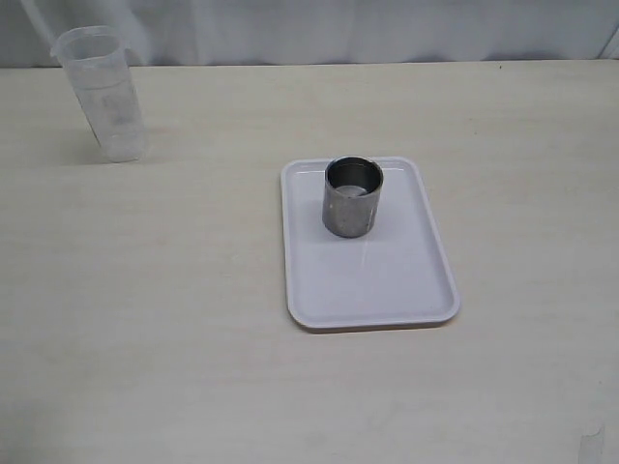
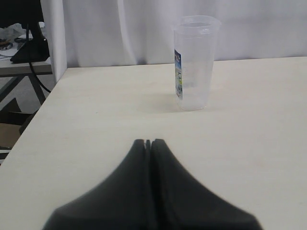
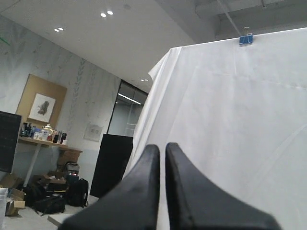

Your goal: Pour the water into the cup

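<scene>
While left gripper [image 2: 147, 142] and right gripper [image 3: 162, 146] are pressed together empty, the cup [image 1: 353, 197] is set on a tray [image 1: 387, 290], likely against spills, water jug [image 1: 102, 92] by the far-left corner.

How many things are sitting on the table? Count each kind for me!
Plastic jug: 1
Steel cup: 1
White tray: 1
Total: 3
</scene>
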